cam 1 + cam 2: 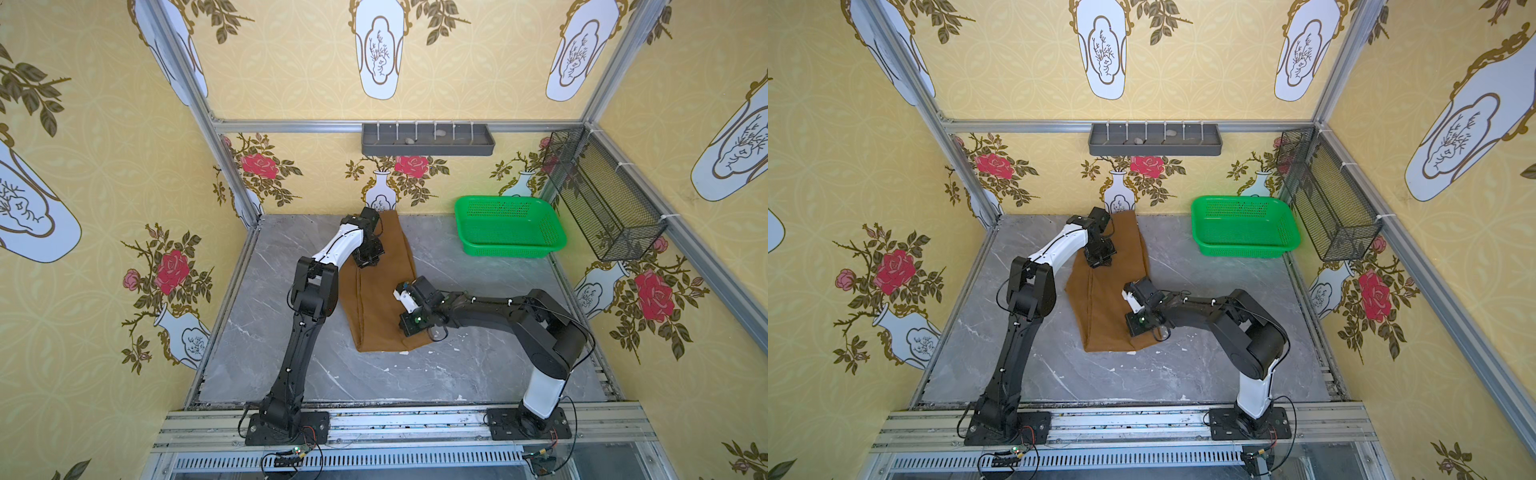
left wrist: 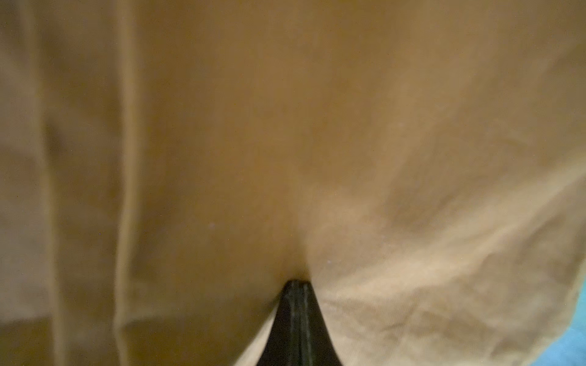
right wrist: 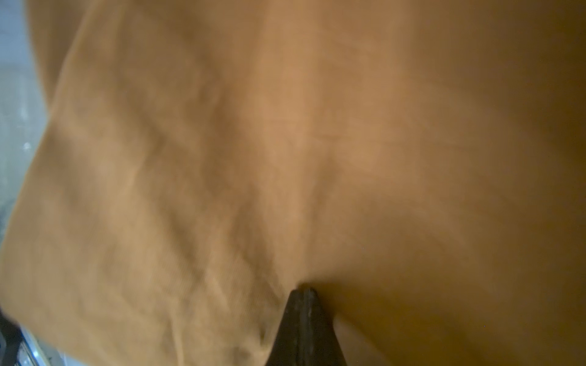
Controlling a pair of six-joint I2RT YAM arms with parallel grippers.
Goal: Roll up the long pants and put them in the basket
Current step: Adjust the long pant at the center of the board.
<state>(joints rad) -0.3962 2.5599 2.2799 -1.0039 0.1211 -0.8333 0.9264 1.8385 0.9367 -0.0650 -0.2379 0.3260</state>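
Both jaws closed, apparently pinching the long pants [image 1: 370,307]; bare tabletop [image 1: 478,357] flanks both edges.

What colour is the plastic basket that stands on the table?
The basket is bright green, with small holes; it shows best in a top view.

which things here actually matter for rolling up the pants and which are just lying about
For the job:
long pants
left fingers, shut on the cloth
right fingers, shut on the cloth

Just lying about:
green basket on the table
black wire basket on the side wall
grey tray on the back wall
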